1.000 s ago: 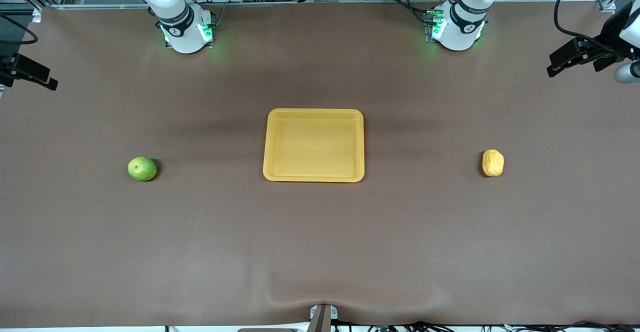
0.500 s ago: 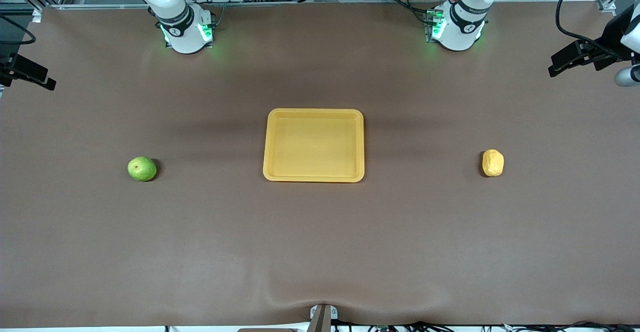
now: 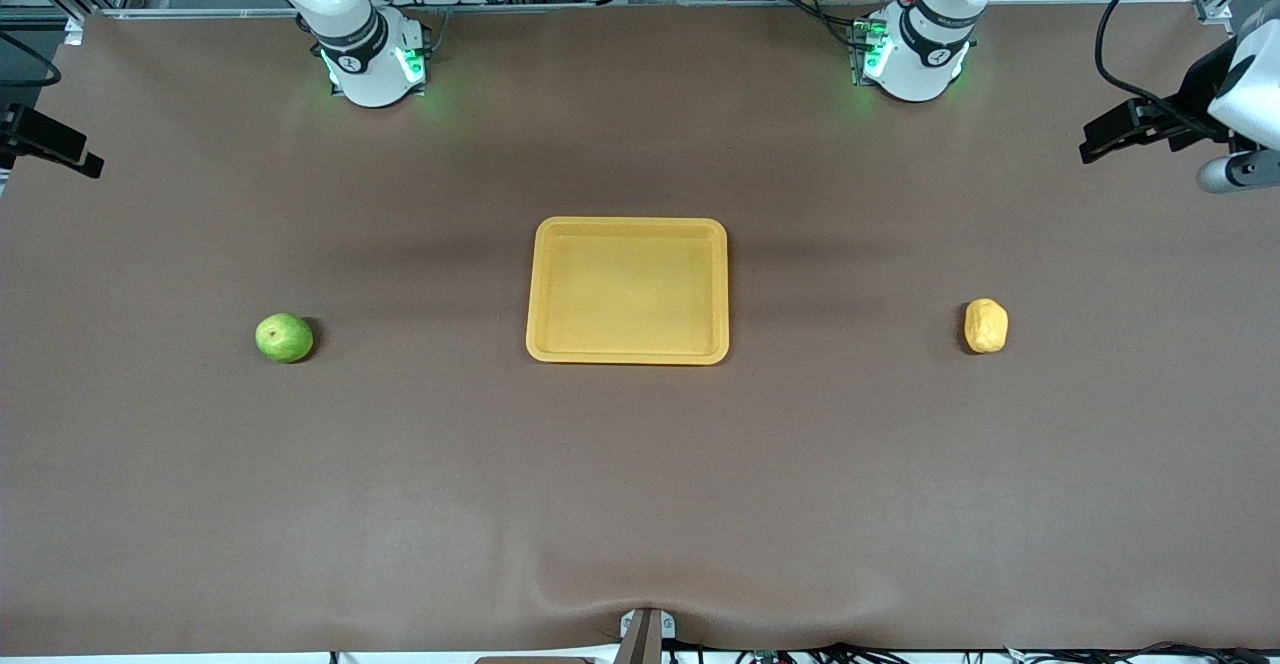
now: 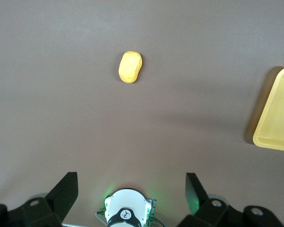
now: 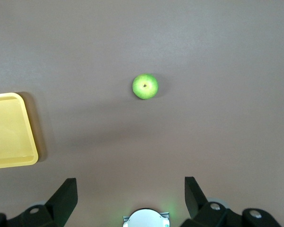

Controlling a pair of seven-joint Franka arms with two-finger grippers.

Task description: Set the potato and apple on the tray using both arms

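The yellow-orange tray (image 3: 627, 225) lies empty at the table's middle. The green apple (image 3: 284, 337) sits on the cloth toward the right arm's end, the yellow-tan potato (image 3: 986, 325) toward the left arm's end, both well apart from the tray. My left gripper (image 3: 1105, 136) hangs high over its end of the table. In the left wrist view it (image 4: 131, 183) is open, with the potato (image 4: 130, 66) and the tray's corner (image 4: 256, 130) below. My right gripper (image 3: 55, 147) hangs high over its end and is open (image 5: 130, 186), with the apple (image 5: 145, 86) and tray (image 5: 32, 142) below.
The two arm bases (image 3: 370, 59) (image 3: 915, 54) stand at the table's back edge with green lights. A small bracket (image 3: 645, 634) sits at the table's front edge. Brown cloth covers the whole table.
My left gripper has shifted a little inward over the table. My right gripper has stayed almost in place. The apple, potato and tray have not moved.
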